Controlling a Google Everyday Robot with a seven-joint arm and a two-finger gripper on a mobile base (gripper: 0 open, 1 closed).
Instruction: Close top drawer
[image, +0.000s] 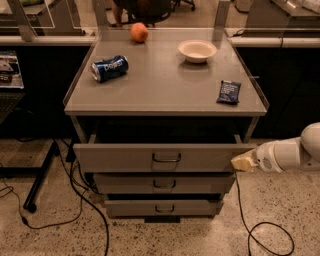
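The top drawer (165, 157) is a wide grey metal drawer with a small dark loop handle (166, 158) at the centre of its front. It stands only a little way out of the grey cabinet (165, 100), with almost none of its inside showing. My gripper (241, 162), on a white arm coming in from the right edge, has its pale tip against the right end of the drawer front.
On the cabinet top lie a blue soda can (109, 68) on its side, an orange (139, 32), a white bowl (197, 50) and a dark blue packet (229, 92). Two lower drawers (164, 184) sit beneath. Cables (75, 200) and a black stand leg (40, 177) lie on the floor.
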